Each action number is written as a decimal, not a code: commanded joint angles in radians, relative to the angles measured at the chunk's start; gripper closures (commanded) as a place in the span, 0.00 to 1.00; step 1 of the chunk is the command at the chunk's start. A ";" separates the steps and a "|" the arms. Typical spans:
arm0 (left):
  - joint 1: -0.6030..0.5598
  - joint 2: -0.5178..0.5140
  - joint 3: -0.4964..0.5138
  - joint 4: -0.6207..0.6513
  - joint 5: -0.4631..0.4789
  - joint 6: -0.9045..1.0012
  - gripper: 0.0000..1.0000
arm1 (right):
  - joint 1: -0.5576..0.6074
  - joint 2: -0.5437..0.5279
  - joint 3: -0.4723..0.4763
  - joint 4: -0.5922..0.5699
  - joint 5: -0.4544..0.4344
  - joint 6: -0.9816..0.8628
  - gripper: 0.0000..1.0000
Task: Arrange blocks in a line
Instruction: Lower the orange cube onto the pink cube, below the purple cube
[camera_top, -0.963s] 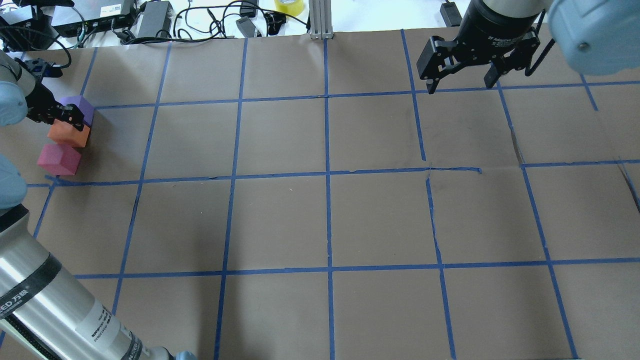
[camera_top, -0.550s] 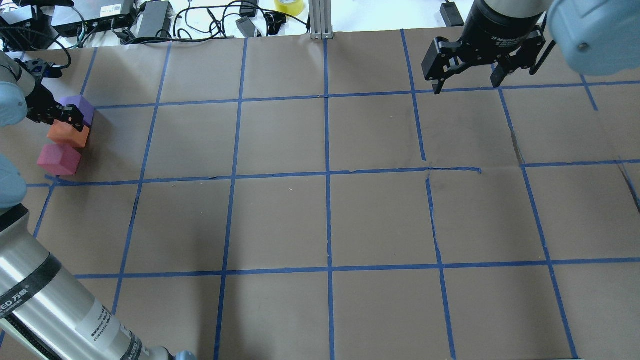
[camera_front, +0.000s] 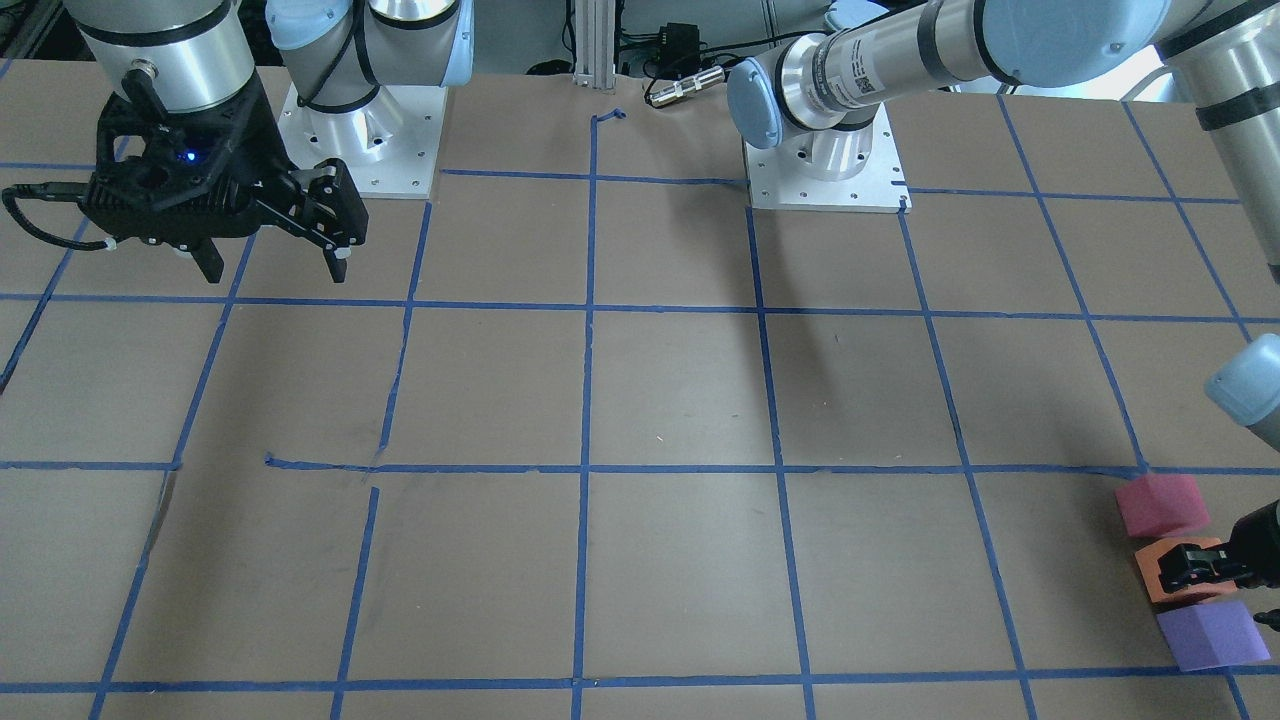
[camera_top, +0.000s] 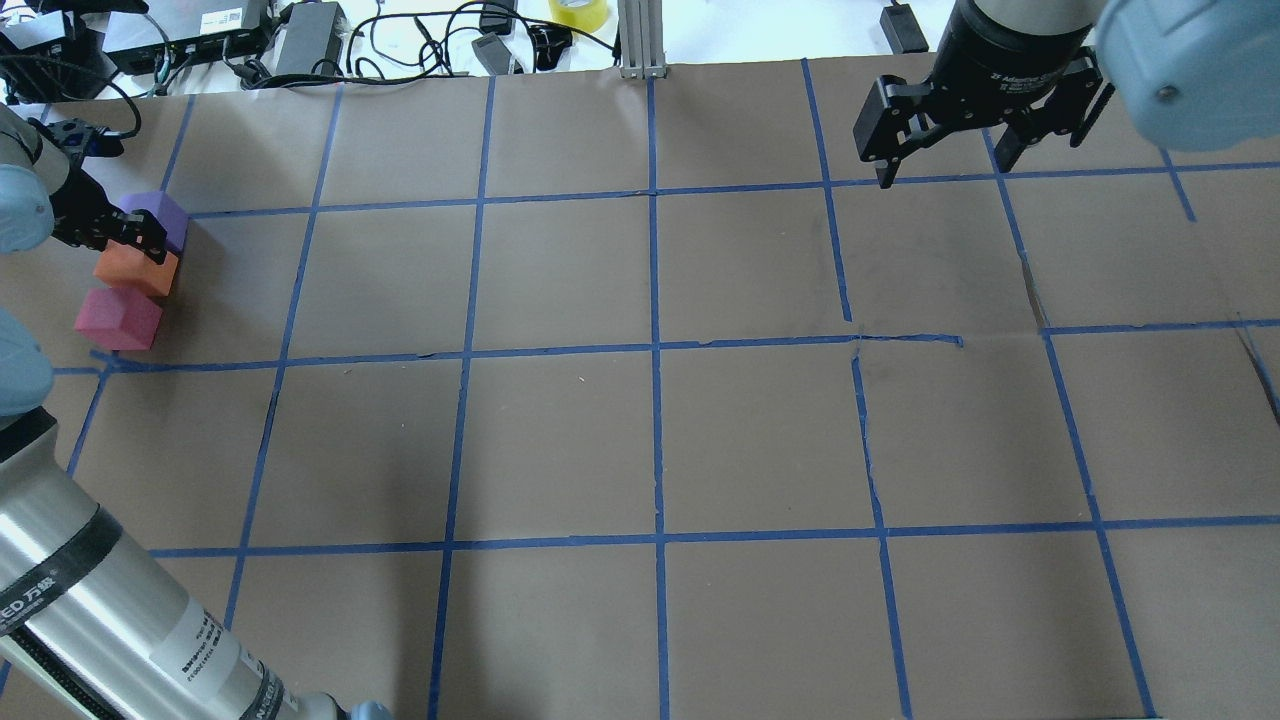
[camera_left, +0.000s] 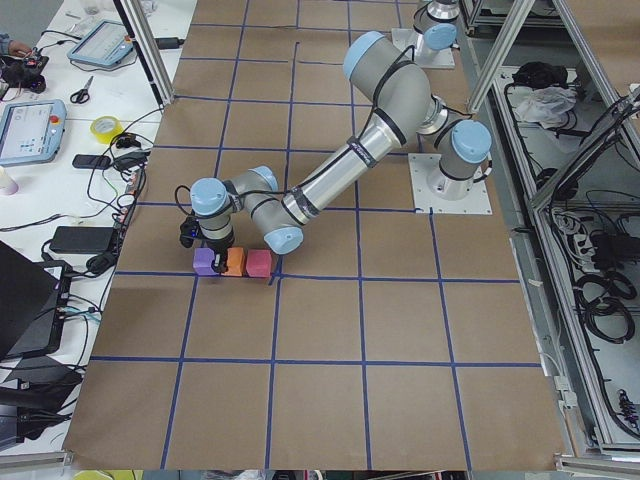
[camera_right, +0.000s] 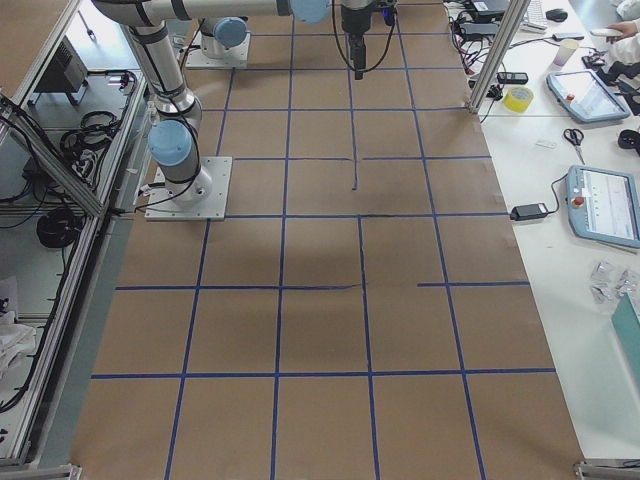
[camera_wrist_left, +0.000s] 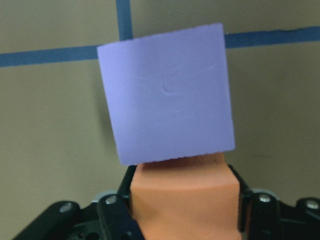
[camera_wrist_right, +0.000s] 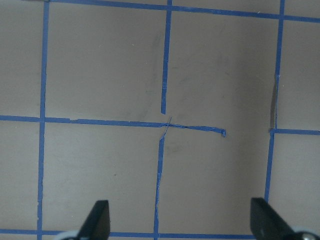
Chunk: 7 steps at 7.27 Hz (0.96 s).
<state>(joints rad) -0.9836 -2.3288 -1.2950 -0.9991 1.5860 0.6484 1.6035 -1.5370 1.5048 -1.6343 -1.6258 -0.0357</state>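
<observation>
Three blocks stand in a short row at the table's far left: the purple block (camera_top: 158, 215), the orange block (camera_top: 136, 272) and the pinkish-red block (camera_top: 118, 320). They also show in the front view: purple (camera_front: 1212, 634), orange (camera_front: 1170, 588), pinkish-red (camera_front: 1160, 505). My left gripper (camera_top: 135, 240) is low at the row with its fingers tight on both sides of the orange block (camera_wrist_left: 182, 192). The purple block (camera_wrist_left: 167, 92) touches it just ahead. My right gripper (camera_top: 943, 170) is open and empty, high over the far right of the table.
Brown paper with a blue tape grid (camera_top: 655, 350) covers the table. Cables, power bricks and a yellow tape roll (camera_top: 578, 12) lie beyond the far edge. The left arm's silver link (camera_top: 110, 620) crosses the near left corner. An aluminium post (camera_top: 640, 40) stands at the back middle.
My right gripper has drifted a little to the right. My left gripper has stayed still at the blocks. The blocks stay where they were.
</observation>
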 joint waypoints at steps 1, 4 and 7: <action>0.000 -0.007 -0.003 0.000 0.000 -0.001 0.58 | 0.000 0.000 0.000 0.001 -0.032 -0.009 0.00; 0.000 -0.007 0.002 -0.001 0.014 0.001 0.00 | 0.001 0.000 0.000 0.001 -0.032 -0.013 0.00; -0.012 0.075 0.000 -0.031 0.014 -0.001 0.00 | -0.001 -0.003 0.000 0.001 -0.034 -0.013 0.00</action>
<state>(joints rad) -0.9868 -2.2967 -1.2932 -1.0106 1.5995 0.6495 1.6033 -1.5381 1.5049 -1.6337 -1.6595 -0.0494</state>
